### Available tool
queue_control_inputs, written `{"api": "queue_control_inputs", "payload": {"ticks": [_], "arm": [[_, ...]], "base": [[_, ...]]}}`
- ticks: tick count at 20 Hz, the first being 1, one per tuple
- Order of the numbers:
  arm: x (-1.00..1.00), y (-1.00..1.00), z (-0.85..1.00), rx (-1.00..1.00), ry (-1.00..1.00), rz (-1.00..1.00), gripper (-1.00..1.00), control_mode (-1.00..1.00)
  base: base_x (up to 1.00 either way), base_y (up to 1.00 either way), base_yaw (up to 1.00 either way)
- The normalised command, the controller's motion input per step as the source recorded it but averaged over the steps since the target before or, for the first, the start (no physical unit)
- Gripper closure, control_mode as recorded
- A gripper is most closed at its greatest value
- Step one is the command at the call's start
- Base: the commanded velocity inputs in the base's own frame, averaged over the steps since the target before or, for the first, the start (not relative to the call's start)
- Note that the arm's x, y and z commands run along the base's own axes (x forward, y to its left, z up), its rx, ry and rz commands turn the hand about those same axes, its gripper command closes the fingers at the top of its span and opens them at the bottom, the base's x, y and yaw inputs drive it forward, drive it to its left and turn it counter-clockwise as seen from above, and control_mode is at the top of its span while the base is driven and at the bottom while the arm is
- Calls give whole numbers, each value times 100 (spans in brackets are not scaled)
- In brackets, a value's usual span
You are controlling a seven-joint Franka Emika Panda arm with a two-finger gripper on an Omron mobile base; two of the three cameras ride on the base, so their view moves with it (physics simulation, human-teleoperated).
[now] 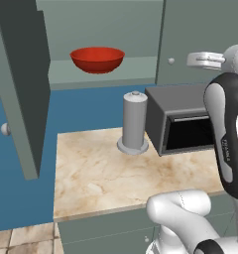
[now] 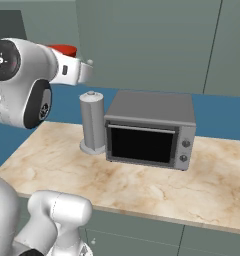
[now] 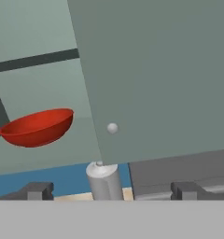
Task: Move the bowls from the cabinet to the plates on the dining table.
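the cabinet stands with its left door swung open, and on the pale green shelf inside sits the red bowl, upright and holding nothing. the right door is closed, its small round knob beside the bowl in the hand view. the gripper is spread wide and holds nothing, raised in front of the closed door. below, on the marble counter, a grey cylinder stands just beside the toaster oven, whose door is closed.
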Motion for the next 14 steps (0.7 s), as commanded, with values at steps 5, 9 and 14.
{"api": "queue_control_inputs", "payload": {"ticks": [5, 9, 14], "arm": [[7, -14, 0, -1, 24, 0, -100, -100], [10, -3, 0, -1, 20, 0, -100, -100], [14, 0, -2, 0, 0, 0, -100, -100]], "base": [[0, 0, 0], [0, 0, 0], [0, 0, 0]]}}
